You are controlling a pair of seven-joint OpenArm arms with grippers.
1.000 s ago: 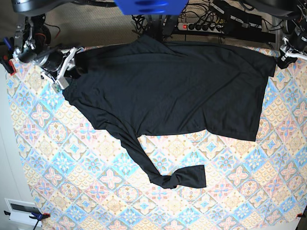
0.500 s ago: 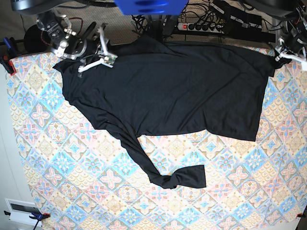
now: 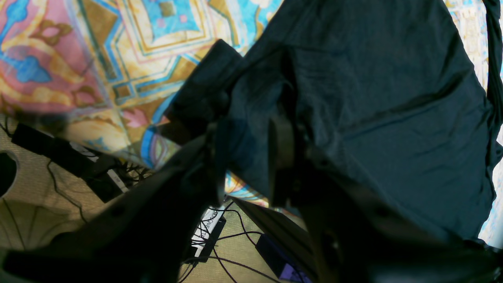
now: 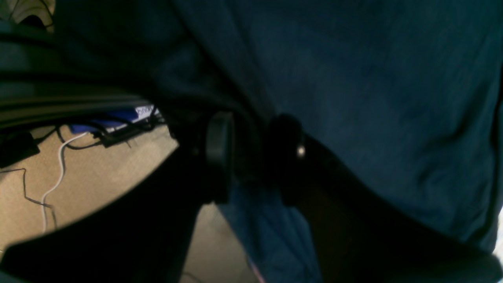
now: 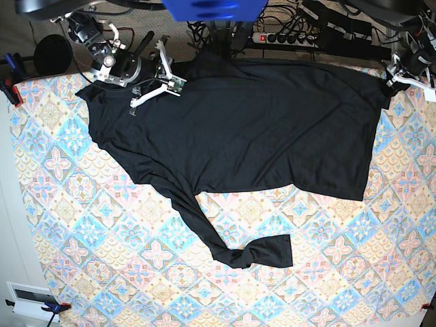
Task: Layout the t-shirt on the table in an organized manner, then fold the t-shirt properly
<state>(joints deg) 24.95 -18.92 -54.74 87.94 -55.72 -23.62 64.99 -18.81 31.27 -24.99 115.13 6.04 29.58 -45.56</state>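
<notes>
A twisted sleeve of the t-shirt (image 5: 231, 129) trails toward the worktop's (image 5: 102, 225) near edge, ending in a folded cuff. The body lies spread flat along the far edge. At the far right corner the left gripper (image 3: 251, 157) holds its jaws part open over the cloth; at the far edge's left part the right gripper (image 4: 253, 157) does likewise.

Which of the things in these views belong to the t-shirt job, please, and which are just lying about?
Belong to the job:
- t-shirt, spread out, one sleeve twisted
- table
- left gripper, part open over a corner of the t-shirt
- right gripper, part open over the t-shirt's far edge

Just lying about:
- power strip and cables behind the table
</notes>
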